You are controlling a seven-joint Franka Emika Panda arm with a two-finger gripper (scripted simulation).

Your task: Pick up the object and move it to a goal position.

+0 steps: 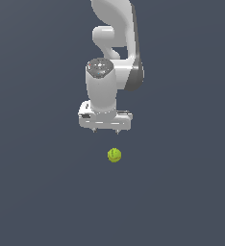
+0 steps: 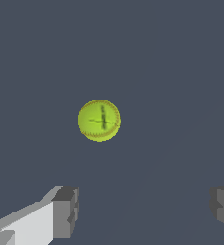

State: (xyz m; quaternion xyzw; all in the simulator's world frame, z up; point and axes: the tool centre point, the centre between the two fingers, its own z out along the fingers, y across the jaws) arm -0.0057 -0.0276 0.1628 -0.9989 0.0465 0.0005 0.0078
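The object, a small yellow-green ball (image 1: 114, 155) with thin red seams, rests on the dark grey floor in the exterior view, just below the white arm. My gripper (image 1: 106, 130) hangs above it, slightly toward the exterior view's left, with its two short fingertips spread wide and nothing between them. In the wrist view the ball (image 2: 99, 120) lies ahead of the open gripper (image 2: 145, 210), apart from both grey finger pads (image 2: 66, 210). The ball is narrower than the gap between the fingers.
A plain dark grey surface (image 1: 37, 192) fills both views. The white arm's upper links (image 1: 117, 43) rise behind the gripper. No other objects or goal marker show.
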